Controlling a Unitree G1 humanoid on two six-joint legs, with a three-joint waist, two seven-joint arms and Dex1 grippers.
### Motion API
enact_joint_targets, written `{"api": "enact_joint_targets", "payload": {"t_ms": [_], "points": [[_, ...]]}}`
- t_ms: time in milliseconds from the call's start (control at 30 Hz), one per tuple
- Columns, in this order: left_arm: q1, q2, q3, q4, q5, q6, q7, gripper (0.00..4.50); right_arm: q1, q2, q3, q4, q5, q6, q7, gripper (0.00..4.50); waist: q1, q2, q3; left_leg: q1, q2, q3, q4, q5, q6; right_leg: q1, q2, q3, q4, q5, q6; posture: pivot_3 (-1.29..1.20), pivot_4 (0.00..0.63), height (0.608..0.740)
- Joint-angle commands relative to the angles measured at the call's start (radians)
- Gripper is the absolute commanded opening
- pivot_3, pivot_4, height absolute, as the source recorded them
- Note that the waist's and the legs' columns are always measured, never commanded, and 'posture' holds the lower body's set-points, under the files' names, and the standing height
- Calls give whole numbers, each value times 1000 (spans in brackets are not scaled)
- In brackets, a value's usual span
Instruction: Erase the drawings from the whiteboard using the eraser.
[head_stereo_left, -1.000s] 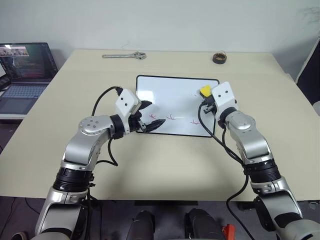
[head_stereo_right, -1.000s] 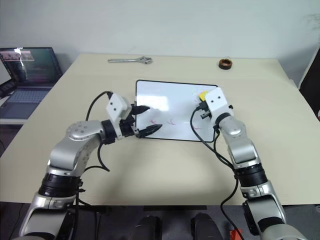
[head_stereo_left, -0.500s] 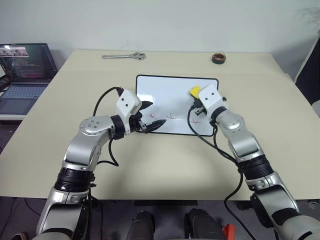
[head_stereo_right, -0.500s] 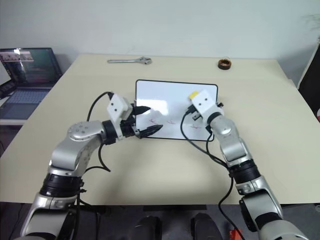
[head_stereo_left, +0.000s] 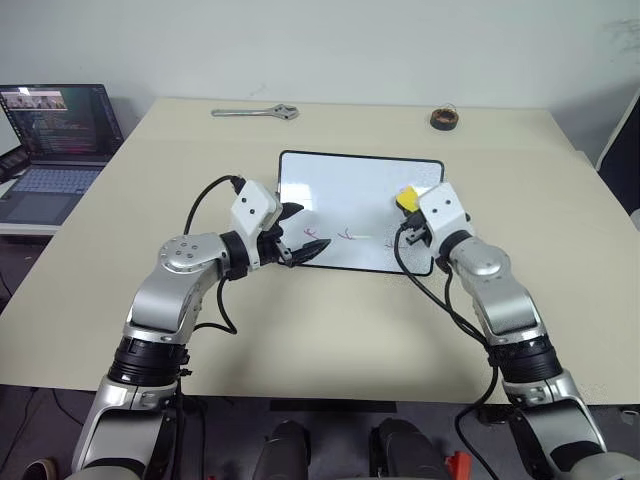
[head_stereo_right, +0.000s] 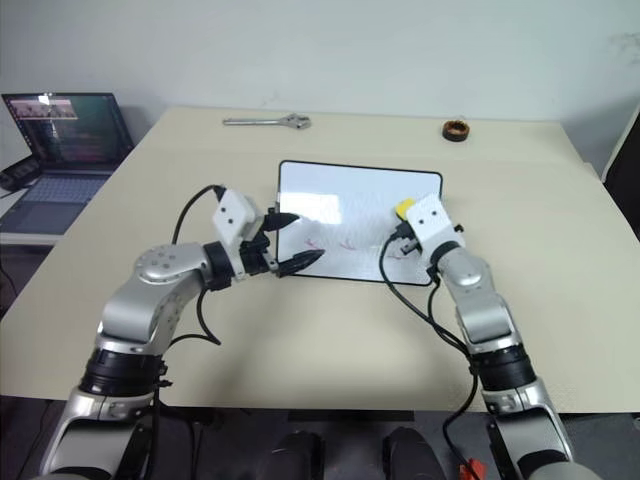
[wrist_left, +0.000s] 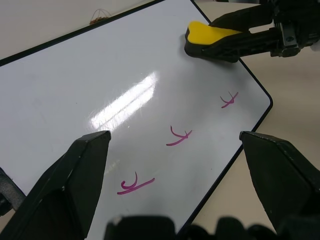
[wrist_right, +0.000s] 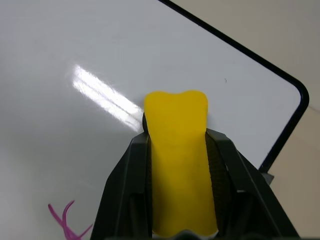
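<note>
On the table (head_stereo_left: 300, 330), the right hand (head_stereo_left: 408, 205) pinching the eraser (head_stereo_left: 407, 197) hides part of the whiteboard (head_stereo_left: 350, 185); left hand (head_stereo_left: 303, 230) spread.

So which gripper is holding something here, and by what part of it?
The right gripper is shut on the yellow eraser, pinching its two long sides, with the front end sticking out past the fingertips. The left gripper is open and holds nothing.

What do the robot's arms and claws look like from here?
Both arms are silver-grey metal segments with black joint bands. Each wrist carries a white boxy camera housing with two small dark dots, fed by a looping black cable. The left claw and right claw each have two black, tapered fingers.
</note>
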Motion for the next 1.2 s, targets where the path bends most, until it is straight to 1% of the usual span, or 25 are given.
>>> {"api": "enact_joint_targets", "payload": {"t_ms": [33, 200, 300, 433, 567, 667, 733, 800, 967, 1133, 1200], "points": [[-5, 6, 17, -40, -5, -10, -2, 4500, 46, -12, -28, -15, 28, 95, 30, 1102, 1, 0, 0, 0, 0, 0, 0, 0, 0, 0, 0, 0, 0, 0, 0, 0, 150, 740], [6, 18, 26, -38, -2, -10, -1, 4500, 61, 35, -71, -120, 121, 199, 61, 1102, -1, 0, 0, 0, 0, 0, 0, 0, 0, 0, 0, 0, 0, 0, 0, 0, 150, 740], [23, 28, 44, -54, -12, 3, 6, 4500, 74, 27, -81, -188, 156, 224, 87, 1102, -3, 0, 0, 0, 0, 0, 0, 0, 0, -1, 0, 1, 0, 0, 0, 0, 150, 740], [64, 41, 84, -85, -37, 28, 13, 4500, 94, 16, -128, -300, 231, 219, 120, 1102, -4, 1, 1, -2, 0, 0, -1, 0, 0, -3, 0, 0, -1, 0, 0, 0, 150, 740], [169, 82, 132, -143, -63, 23, -24, 4500, 201, -97, -162, -480, 338, 172, 275, 1102, -1, 2, 1, -4, 1, 0, -2, 0, 0, -3, -1, 1, -3, 0, 1, 0, 150, 740], [227, 103, 142, -180, -80, 18, -45, 4500, 280, -188, -170, -558, 382, 164, 349, 1102, 2, 1, 1, -4, 2, 0, -3, -1, 0, -3, -2, 0, -5, -1, 1, 0, 150, 740], [275, 118, 130, -208, -79, 7, -74, 4500, 334, -250, -164, -588, 381, 134, 389, 1102, 3, 1, 1, -3, 1, 0, -2, -1, 0, -2, -2, 0, -5, -1, 1, 0, 150, 740], [304, 129, 112, -223, -69, -7, -96, 4500, 376, -286, -155, -600, 377, 117, 407, 1102, 3, 1, 1, -3, 1, 0, -2, -1, 0, -1, -2, 0, -5, -1, 1, 0, 150, 740], [316, 127, 83, -241, -79, -25, -124, 4500, 449, -347, -108, -574, 306, 24, 411, 1102, 3, 1, 2, -2, 1, 0, -2, -1, 0, -1, -1, 0, -4, -1, 1, 0, 150, 740], [314, 138, 54, -235, -72, -43, -166, 4500, 490, -360, -52, -562, 228, -45, 389, 1102, 3, 1, 2, -2, 1, 1, -2, -1, 0, -1, -1, 1, -4, -1, 1, 0, 150, 740], [315, 138, 47, -220, -62, -58, -175, 4500, 455, -317, -40, -545, 203, -49, 338, 1102, 2, 1, 2, -2, 1, 1, -2, -1, 0, -1, -1, 1, -4, -1, 1, 0, 150, 740]]}}
